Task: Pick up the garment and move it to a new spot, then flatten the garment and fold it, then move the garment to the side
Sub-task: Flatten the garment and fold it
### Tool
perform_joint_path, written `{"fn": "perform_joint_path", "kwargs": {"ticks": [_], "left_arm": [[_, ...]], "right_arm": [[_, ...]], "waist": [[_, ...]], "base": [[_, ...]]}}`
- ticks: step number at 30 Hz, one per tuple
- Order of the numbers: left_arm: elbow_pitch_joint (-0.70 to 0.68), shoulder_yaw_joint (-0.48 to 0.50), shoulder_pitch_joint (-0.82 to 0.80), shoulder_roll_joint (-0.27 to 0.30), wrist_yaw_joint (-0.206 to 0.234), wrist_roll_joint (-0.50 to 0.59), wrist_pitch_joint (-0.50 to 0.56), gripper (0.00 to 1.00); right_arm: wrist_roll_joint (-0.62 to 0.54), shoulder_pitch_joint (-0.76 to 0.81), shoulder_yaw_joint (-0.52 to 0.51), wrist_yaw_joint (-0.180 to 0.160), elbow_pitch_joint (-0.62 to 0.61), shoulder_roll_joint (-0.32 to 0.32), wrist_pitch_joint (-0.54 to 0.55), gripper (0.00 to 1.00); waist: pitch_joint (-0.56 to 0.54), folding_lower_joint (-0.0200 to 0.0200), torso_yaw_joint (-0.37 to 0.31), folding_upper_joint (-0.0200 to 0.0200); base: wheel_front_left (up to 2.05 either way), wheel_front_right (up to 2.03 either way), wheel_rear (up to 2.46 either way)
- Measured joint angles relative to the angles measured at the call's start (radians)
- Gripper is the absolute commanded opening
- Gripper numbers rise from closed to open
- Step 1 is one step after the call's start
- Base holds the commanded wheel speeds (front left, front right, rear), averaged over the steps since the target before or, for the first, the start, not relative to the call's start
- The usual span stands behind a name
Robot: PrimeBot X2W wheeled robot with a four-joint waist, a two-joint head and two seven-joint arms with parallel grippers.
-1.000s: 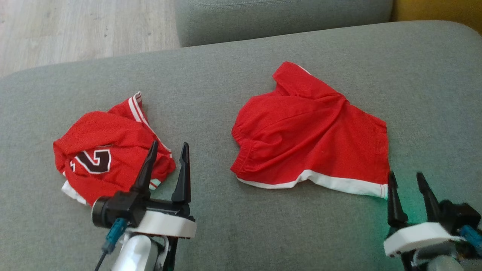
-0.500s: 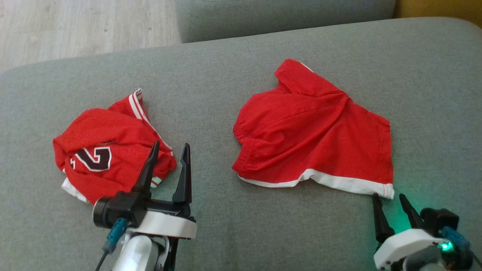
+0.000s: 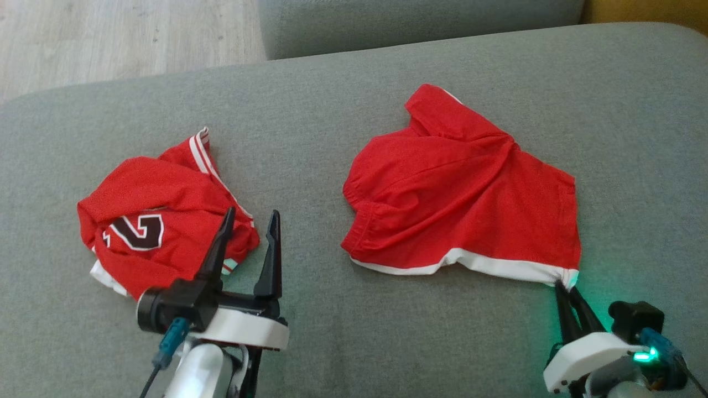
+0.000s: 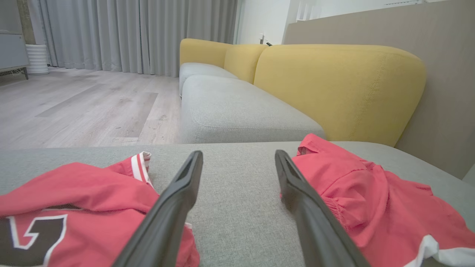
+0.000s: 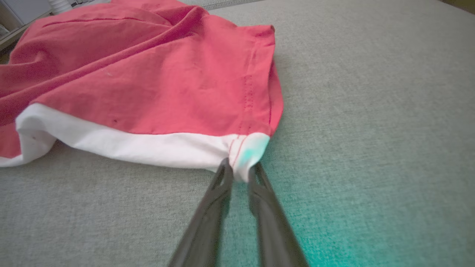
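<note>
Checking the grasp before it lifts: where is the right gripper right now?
Head view, lower right: the right gripper pinches the white-hemmed near corner of the plain red garment on the grey cushion, far right of the left gripper.

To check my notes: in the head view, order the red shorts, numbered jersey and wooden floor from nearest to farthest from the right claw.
1. Red shorts: hem corner in the right claw.
2. Numbered jersey: far left.
3. Wooden floor: upper left corner.
</note>
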Motion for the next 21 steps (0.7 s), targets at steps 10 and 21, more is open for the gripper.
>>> {"fn": "perform_joint_path", "kwargs": {"ticks": [10, 21], "left_arm": [[0.092, -0.05, -0.002, 0.002, -0.058, 0.038, 0.0, 1.0], [0.281, -0.328, -0.14, 0.066, -0.096, 0.04, 0.047, 1.0]], "right_arm": [[-0.055, 0.001, -0.067, 0.0, -0.013, 0.0, -0.009, 0.0], [-0.098, -0.019, -0.155, 0.0, -0.026, 0.002, 0.015, 0.0]], "waist": [[-0.008, -0.0001, -0.015, 0.0], [0.038, 0.0, -0.03, 0.0]], "base": [[0.0, 0.0, 0.0], [0.0, 0.0, 0.0]]}}
